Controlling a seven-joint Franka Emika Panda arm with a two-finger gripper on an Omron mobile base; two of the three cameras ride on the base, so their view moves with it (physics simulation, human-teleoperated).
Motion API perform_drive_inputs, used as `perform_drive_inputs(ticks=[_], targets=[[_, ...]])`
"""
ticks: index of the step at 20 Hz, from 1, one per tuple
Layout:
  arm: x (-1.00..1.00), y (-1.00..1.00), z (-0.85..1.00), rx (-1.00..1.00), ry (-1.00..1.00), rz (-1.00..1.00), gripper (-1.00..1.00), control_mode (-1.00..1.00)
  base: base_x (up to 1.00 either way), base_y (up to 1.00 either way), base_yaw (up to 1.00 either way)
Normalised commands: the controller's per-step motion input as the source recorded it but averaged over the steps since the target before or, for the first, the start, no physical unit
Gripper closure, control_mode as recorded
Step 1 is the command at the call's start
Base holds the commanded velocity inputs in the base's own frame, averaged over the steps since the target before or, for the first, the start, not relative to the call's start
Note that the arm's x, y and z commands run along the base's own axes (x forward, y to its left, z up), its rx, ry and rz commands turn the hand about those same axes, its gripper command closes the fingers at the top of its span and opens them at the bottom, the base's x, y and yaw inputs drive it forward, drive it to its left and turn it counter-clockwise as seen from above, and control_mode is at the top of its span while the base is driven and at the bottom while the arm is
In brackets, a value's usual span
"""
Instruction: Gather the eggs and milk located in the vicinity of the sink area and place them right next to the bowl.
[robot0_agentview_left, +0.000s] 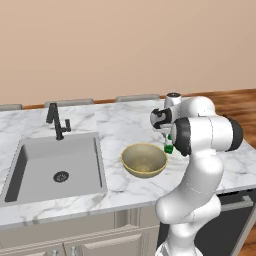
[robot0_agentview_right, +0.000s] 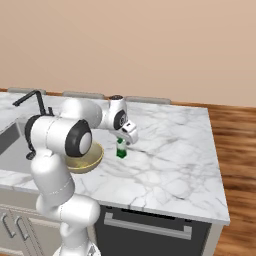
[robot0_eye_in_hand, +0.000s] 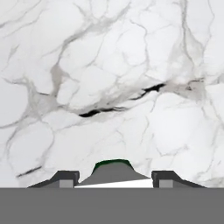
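The milk (robot0_agentview_left: 169, 148) (robot0_agentview_right: 121, 150), a small pale bottle with green marking, stands upright on the marble counter just right of the tan-yellow bowl (robot0_agentview_left: 145, 172) (robot0_agentview_right: 94, 159). My gripper (robot0_agentview_left: 167, 140) (robot0_agentview_right: 123, 142) comes down on it from above and is shut on it. In the hand view the bottle's pale body fills the gap between my gripper's (robot0_eye_in_hand: 113, 180) two tips. The sink (robot0_agentview_left: 30, 150) (robot0_agentview_right: 5, 137) with its black faucet (robot0_agentview_left: 57, 122) (robot0_agentview_right: 32, 100) lies to the left. The eggs are out of view.
White marble counter (robot0_agentview_right: 170, 150) stretches right of the bottle to its edge, with wooden floor (robot0_agentview_right: 235, 150) beyond. A dark dishwasher front (robot0_agentview_right: 150, 227) sits below the counter. My own arm (robot0_agentview_left: 200, 150) stands close to the bowl's right side.
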Motion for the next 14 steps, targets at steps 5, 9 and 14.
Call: perform_drive_inputs(ticks=[5,9,14], targets=[[-0.29,0.19,0.00,0.00,-0.04,-0.31,1.00,-1.00,0.00,0.00,0.00],[0.00,0.00,-0.04,0.00,0.02,-0.30,1.00,-1.00,0.00,0.00,0.00],[0.00,0.14,-0.13,0.00,0.05,-0.28,1.00,-1.00,0.00,0.00,0.00]])
